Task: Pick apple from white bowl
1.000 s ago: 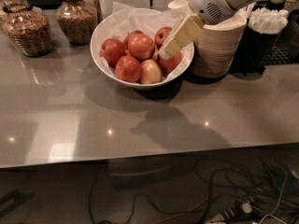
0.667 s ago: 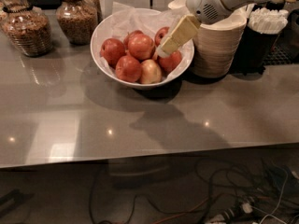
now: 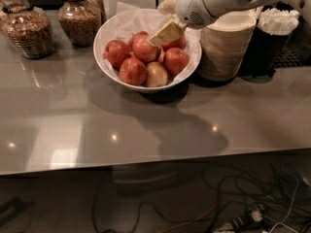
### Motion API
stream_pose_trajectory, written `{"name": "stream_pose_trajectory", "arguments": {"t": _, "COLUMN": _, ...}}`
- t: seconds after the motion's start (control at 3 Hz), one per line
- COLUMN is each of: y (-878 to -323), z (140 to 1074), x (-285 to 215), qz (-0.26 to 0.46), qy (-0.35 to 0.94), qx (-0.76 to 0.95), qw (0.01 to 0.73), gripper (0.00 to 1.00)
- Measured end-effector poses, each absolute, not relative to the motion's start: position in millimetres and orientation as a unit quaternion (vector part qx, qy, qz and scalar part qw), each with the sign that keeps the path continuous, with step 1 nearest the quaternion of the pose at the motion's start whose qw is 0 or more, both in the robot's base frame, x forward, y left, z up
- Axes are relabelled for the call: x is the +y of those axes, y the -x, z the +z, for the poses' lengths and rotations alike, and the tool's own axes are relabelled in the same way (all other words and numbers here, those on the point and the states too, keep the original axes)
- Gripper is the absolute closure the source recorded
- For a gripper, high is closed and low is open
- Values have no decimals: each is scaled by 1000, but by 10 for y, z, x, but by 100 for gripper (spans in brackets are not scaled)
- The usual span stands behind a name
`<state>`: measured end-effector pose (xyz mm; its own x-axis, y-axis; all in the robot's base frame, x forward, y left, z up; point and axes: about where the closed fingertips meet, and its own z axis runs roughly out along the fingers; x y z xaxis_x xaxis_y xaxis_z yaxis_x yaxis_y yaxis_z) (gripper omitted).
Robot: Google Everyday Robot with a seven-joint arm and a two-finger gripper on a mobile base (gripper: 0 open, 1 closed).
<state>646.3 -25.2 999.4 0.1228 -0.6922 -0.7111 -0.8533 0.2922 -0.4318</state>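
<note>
The white bowl [image 3: 104, 33], lined with crumpled white paper, stands at the back middle of the grey counter and holds several apples. The lighter orange-red apple [image 3: 144, 50] lies at the top middle of the pile. A pale yellow-pink apple [image 3: 157, 75] lies at the front, with darker red apples [image 3: 116, 52] around it. My gripper [image 3: 157, 25] reaches in from the upper right, over the bowl's far right side. It is open: one cream finger [image 3: 166, 32] has its tip at the orange-red apple's upper right, the other sits behind, near the paper.
A stack of beige disposable bowls [image 3: 224, 50] stands just right of the white bowl, under my arm. A dark holder with white items [image 3: 279, 25] is at the far right. Two glass jars [image 3: 77, 16] of brown food stand at the back left. Cables lie below the counter's front edge.
My gripper has moved left and a little farther back over the bowl, from the right-hand apples to the orange-red apple in the middle. The apples have not moved.
</note>
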Motion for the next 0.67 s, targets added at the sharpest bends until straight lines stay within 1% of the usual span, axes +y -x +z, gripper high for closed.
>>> {"name": "stream_pose_trajectory", "arguments": {"t": 0.33, "y": -6546, "z": 9861, "x": -164, "qz": 99, "qy": 592, "qx": 655, "qw": 459, "gripper": 27}}
{"name": "stream_pose_trajectory", "arguments": {"t": 0.67, "y": -6599, "z": 9746, "x": -128, "qz": 110, "qy": 593, "qx": 657, "qw": 452, "gripper": 24}}
